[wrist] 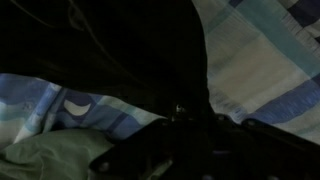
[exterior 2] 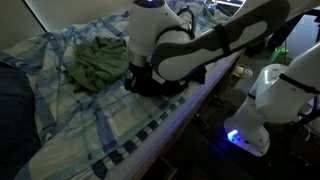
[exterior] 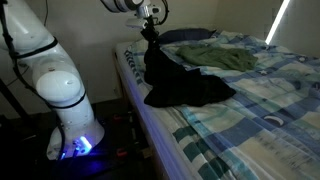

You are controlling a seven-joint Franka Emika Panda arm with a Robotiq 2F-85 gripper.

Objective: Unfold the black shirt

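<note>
The black shirt (exterior: 186,86) is lifted at one point into a peak directly under the gripper (exterior: 150,33); its long axis runs steeply down from that peak, and the lower part fans out wide on the plaid bedsheet (exterior: 260,95) below the tool, reaching the near edge of the mattress. The jaws are pressed together on the shirt's top fold, pinching the cloth. In the wrist view dark cloth (wrist: 100,50) covers mainly the upper left of the frame and the black fingers show at the bottom, meeting at the cloth. The olive-green garment (exterior: 216,58) lies crumpled on the sheet just beside the shirt, on the side away from the mattress edge, and it appears in both exterior views. A plain wall (exterior: 90,30) stands behind the bed. The room is dim. The arm (exterior 2: 200,45) reaches from the floor-side base (exterior: 70,120), where a blue light (exterior: 80,147) glows, over the bed edge, with the wrist pointing down above the shirt.
</note>
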